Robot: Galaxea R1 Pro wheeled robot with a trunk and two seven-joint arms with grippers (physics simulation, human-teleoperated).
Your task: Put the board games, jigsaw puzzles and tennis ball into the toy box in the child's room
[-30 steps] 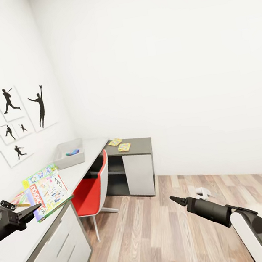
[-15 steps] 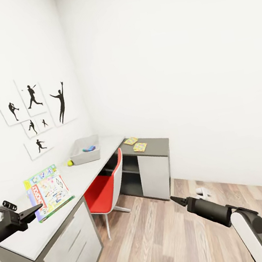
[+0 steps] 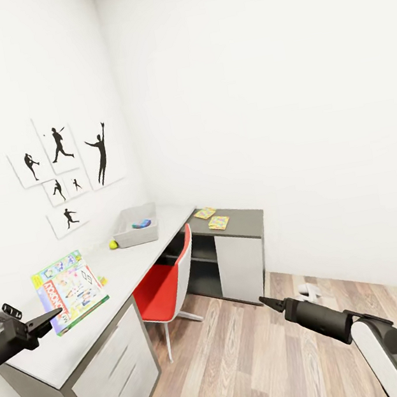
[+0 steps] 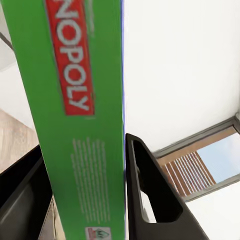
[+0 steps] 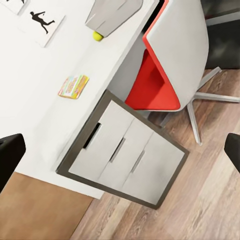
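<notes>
Green-edged board game (image 4: 80, 120): clamped in left tool (image 4: 87, 195).
Right tool (image 5: 120, 145): apart, empty.
Next: carry level to toy box (image 3: 135, 225) at bench (image 3: 132, 264) far end.

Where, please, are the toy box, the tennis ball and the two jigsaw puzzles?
toy box (image 3: 128, 239): head view, its near grey wall.
tennis ball (image 3: 112, 244): head view, middle of the ball.
jigsaw puzzles (image 3: 219, 223): head view, middle of the nearer square.

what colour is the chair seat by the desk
Red, with a white outer shell; the chair shows best in the right wrist view.
</notes>
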